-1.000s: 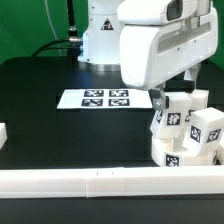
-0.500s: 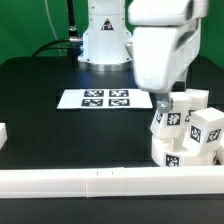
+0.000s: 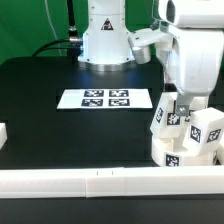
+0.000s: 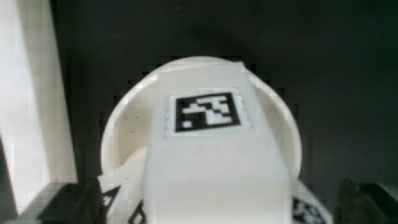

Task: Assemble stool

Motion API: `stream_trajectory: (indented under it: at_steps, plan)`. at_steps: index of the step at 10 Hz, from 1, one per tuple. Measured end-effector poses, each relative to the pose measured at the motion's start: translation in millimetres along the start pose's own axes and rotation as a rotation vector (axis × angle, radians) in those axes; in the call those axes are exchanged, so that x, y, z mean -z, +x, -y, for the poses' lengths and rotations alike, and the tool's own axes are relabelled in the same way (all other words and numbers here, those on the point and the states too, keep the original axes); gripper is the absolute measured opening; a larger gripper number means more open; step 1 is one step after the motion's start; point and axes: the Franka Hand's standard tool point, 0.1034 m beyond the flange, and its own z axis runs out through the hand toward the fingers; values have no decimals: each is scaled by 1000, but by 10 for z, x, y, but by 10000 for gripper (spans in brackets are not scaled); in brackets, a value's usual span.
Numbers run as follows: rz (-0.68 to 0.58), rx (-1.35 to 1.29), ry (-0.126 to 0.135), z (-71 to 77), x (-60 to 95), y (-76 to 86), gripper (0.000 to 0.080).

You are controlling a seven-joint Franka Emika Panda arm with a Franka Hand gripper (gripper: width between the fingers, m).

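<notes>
One tool spread wide above the stool, gripping nothing, marker board well apart

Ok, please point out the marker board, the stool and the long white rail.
marker board [image 3: 105, 98]: exterior view, centre of its flat top.
stool [image 3: 190, 140]: exterior view, tagged side of an upright leg.
long white rail [image 3: 100, 181]: exterior view, its top face.

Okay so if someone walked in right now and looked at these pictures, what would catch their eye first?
Probably the big white arm reaching down at the exterior view's right, its open gripper right above the stool, a cluster of tagged white blocks near the front rail. Next, the marker board lying flat on the black table. The wrist view is filled by one rounded white part with a tag.
</notes>
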Motion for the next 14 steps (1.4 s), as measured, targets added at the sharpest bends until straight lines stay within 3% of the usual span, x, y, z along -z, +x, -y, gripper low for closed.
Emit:
stream_trajectory:
  at_steps: [2, 3, 4, 9, 12, 14]
  plan:
    - [4, 52, 1, 2, -6, -55, 622]
    - [4, 40, 1, 3, -8, -57, 441]
    - [4, 39, 2, 3, -8, -60, 337]
    - [2, -165, 0, -21, -13, -125, 337]
    - [-5, -457, 20, 8, -28, -269, 337]
    - [-13, -698, 53, 40, -35, -308, 337]
